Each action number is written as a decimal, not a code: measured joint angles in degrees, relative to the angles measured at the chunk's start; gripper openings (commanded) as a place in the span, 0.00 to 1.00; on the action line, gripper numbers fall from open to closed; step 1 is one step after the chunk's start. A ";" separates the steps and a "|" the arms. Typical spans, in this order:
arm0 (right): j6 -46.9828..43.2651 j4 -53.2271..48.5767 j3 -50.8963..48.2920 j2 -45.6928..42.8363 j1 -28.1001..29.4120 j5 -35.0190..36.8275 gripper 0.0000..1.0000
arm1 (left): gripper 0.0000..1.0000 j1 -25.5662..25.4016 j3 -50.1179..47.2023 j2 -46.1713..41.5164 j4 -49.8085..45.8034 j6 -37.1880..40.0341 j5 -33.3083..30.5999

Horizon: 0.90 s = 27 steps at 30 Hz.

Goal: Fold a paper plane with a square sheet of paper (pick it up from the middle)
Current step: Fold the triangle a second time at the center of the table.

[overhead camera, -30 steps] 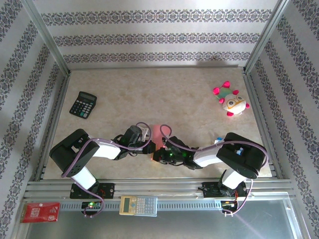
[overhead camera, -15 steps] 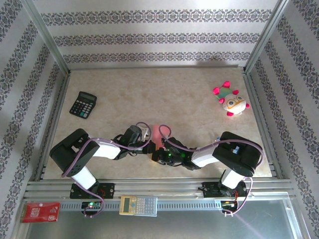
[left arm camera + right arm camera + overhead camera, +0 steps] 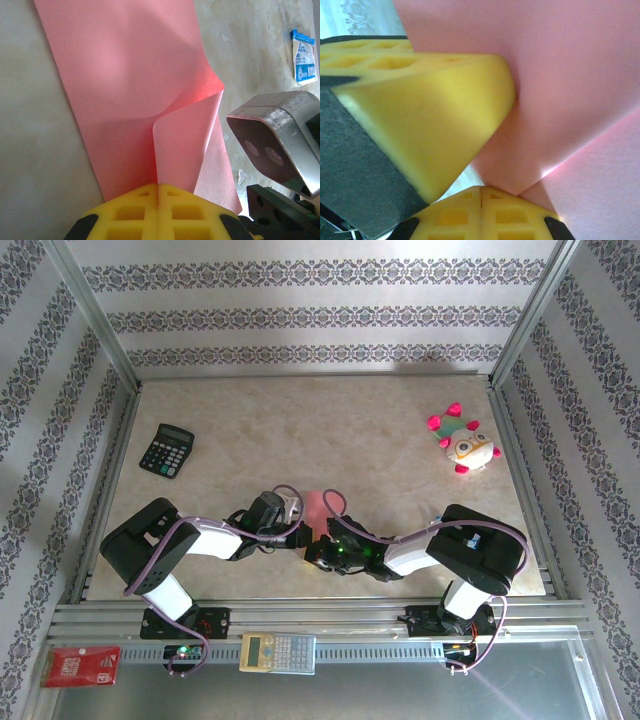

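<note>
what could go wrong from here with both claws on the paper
1. The left claw and right claw both pinch the thin paper close together; pulling apart could tear it.
2. In the left wrist view the raised flap bends in a soft curve, not a crease, so the fold might set crooked.
3. The claws are crowded, so they may bump.
</note>
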 measured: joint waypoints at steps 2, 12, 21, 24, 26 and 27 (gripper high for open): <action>0.70 -0.28 0.22 0.00 0.00 -0.24 0.00 | 0.00 0.20 0.09 0.09 -0.02 0.00 0.26; 2.05 -4.42 0.11 -3.69 -0.42 0.04 0.00 | 0.00 0.31 0.26 0.33 -0.04 0.07 0.90; 0.72 -6.47 0.85 -4.00 -2.45 -0.59 0.00 | 0.00 0.31 0.50 0.37 -0.52 0.26 1.03; 0.00 -6.99 1.18 -3.82 -2.82 -1.38 0.00 | 0.00 0.33 0.57 0.37 -0.66 0.28 1.03; -0.33 -7.15 1.25 -3.82 -2.95 -1.53 0.00 | 0.00 0.33 0.61 0.37 -0.79 0.28 1.03; -0.37 -7.17 1.25 -3.82 -3.08 -1.66 0.00 | 0.00 0.33 0.61 0.37 -0.81 0.28 1.03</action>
